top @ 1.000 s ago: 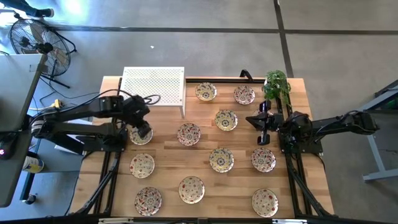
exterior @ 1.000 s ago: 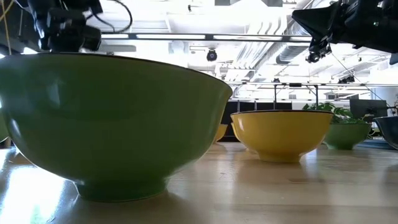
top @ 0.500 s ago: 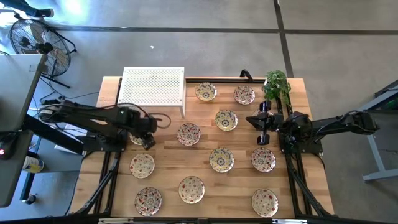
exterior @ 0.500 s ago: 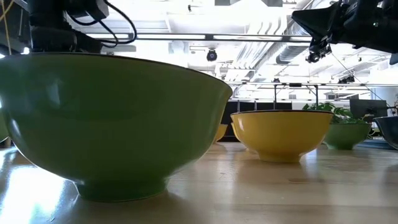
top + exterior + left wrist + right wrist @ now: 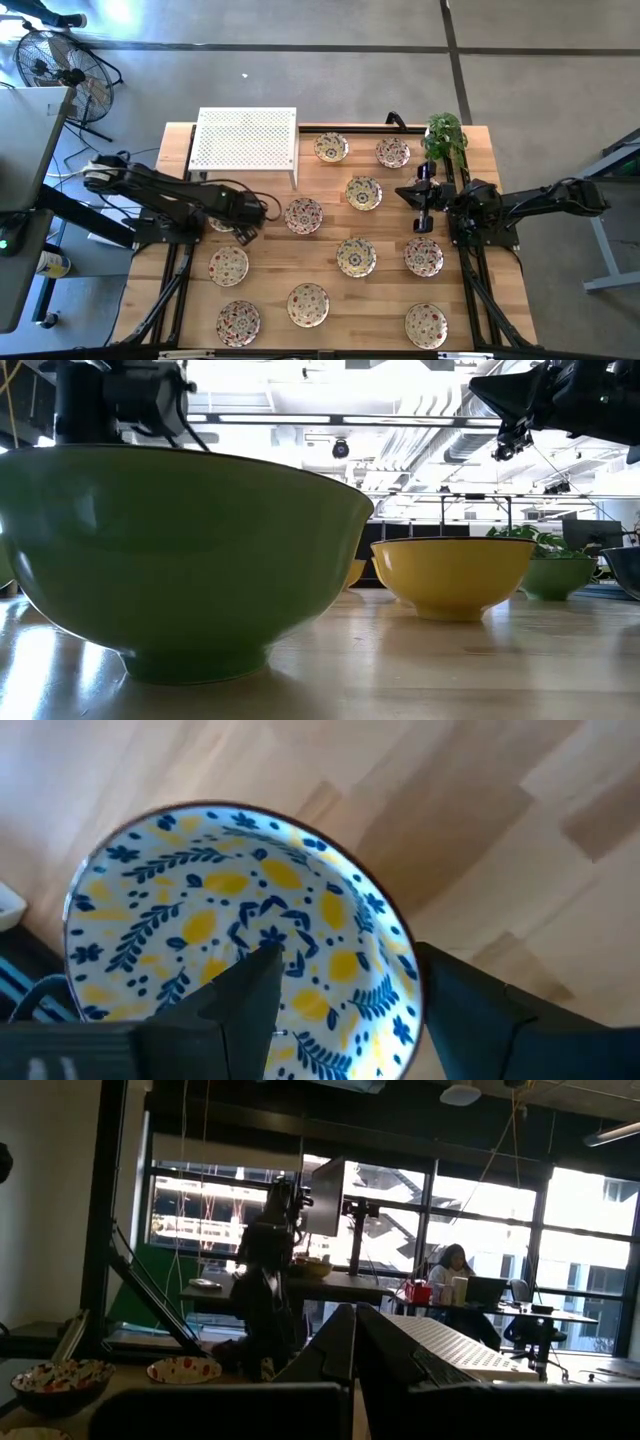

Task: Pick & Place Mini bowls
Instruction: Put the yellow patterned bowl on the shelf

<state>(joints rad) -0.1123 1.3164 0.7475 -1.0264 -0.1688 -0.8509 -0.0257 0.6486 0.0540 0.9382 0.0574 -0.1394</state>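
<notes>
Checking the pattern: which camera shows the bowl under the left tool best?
Left wrist view: the bowl fills it, blue-and-yellow leaves clear, beyond the open left tool. High view shows only its edge beside the arm; the others don't show it.

Wood table, mini bowls spread out, white rack, plant at back
</notes>
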